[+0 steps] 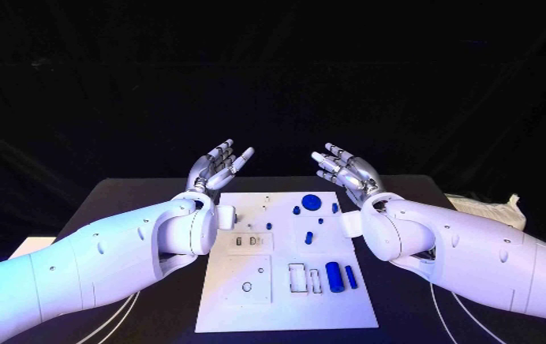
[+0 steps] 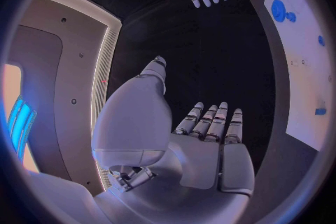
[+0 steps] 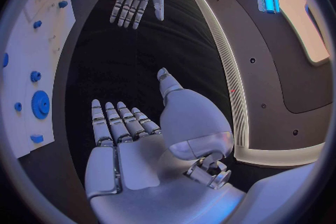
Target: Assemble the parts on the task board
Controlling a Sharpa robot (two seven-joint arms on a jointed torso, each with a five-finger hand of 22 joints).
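Note:
The white task board [image 1: 285,312] lies in the middle of the black table. Blue parts lie on it: a large round gear [image 1: 311,200] near the far edge, a small peg [image 1: 308,237] mid-board, and a thick cylinder [image 1: 334,276] beside a thin one [image 1: 350,277] toward the near right. My left hand [image 1: 218,166] is raised above the board's far left corner, fingers spread, holding nothing. My right hand [image 1: 345,169] mirrors it above the far right corner, also spread and empty. The left hand [image 2: 203,151] and right hand [image 3: 133,140] face each other, and the board [image 2: 308,67] [image 3: 28,67] lies below them.
A pale crumpled bag [image 1: 491,208] lies off the table beyond the right edge. A white object [image 1: 32,246] sits off the table's left side. White cables [image 1: 120,319] run along the table near my left arm. Recessed slots [image 1: 305,278] mark the board's near half.

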